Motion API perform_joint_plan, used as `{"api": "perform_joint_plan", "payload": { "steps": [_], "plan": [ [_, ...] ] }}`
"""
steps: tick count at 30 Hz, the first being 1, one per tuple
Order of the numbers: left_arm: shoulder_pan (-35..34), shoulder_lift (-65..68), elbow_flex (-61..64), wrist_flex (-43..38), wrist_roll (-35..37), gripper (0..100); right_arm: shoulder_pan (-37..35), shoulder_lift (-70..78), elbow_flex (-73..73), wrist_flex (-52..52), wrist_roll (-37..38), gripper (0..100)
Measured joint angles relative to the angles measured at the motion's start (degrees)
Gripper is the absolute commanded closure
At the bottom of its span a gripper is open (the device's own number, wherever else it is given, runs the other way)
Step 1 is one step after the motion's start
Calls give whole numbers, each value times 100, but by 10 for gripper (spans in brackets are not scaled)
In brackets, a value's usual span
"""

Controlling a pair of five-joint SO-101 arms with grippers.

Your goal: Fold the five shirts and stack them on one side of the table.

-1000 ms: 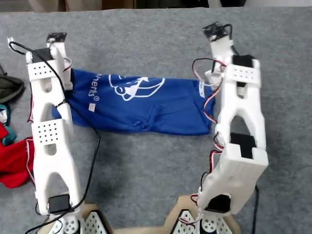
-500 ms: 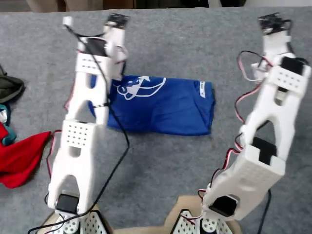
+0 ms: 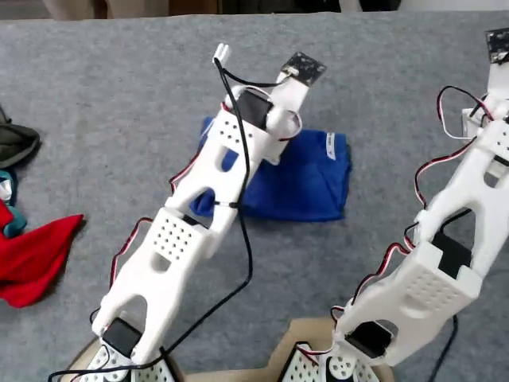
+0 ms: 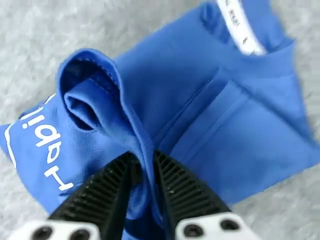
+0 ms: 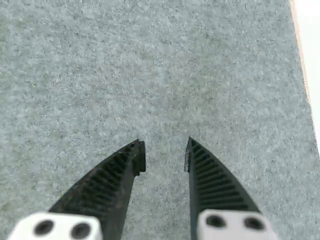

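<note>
Fold step, halfway: blue shirt (image 3: 310, 179) mid-table, left end pinched in left gripper (image 4: 142, 157), doubled over the rest. Right gripper (image 5: 164, 150) spread, far right over grey mat (image 5: 150, 60). Next, probably: lay end flush, release.

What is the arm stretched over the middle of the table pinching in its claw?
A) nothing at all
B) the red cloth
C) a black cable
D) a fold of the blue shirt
D: the left gripper is shut on a raised fold of the blue shirt, with the cloth squeezed between its jaws.
</note>
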Motion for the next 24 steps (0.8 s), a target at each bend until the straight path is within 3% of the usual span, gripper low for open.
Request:
{"api": "perform_joint_plan", "payload": {
  "steps": [11, 24],
  "plan": [
    [484, 0, 0, -932, 1090, 981, 0, 0, 0, 0, 0, 846],
    [677, 0, 0, -1222, 1749, 981, 0, 0, 0, 0, 0, 846]
  ]
}}
